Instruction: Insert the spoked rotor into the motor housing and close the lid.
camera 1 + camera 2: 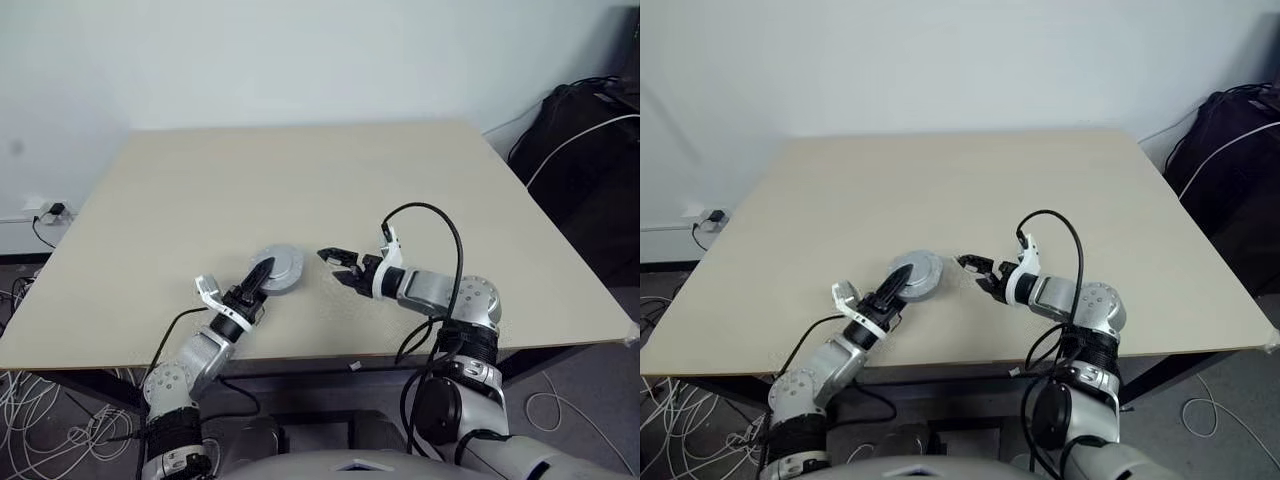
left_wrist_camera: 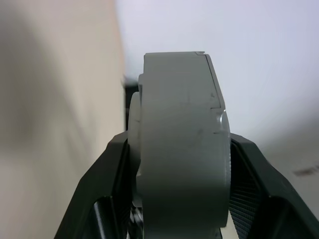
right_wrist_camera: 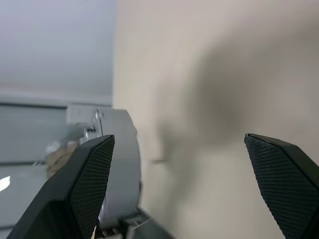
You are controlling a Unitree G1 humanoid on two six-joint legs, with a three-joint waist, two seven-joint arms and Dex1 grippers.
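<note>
One round grey metal piece is all that can be made out of the task's parts: a thick disc (image 1: 277,268) held flat above the near part of the surface (image 1: 300,180), clamped across its thickness between the two black fingers of the left gripper (image 1: 262,275). In the left wrist view it reads as a grey cylinder with a thinner ring stepped against one face, so it looks like the motor housing with the lid already against it, though no copper windings and no spoked rotor can be seen, and I cannot tell whether the rotor sits inside. Just beside it, apart from it, the right gripper (image 1: 338,268) points toward the piece with its fingers spread wide and nothing between them; its wrist view shows the grey rim near one finger pad (image 3: 87,184) and bare surface behind. Judging by this, the closing step is at or near its end. The main risk lies in the left grip: it pinches smooth metal faces edge-on, so a loosening or a nudge from the right fingers could tip the piece out, letting it fall to the surface. If the lid is merely resting and not seated, a bump could also part the two halves.
</note>
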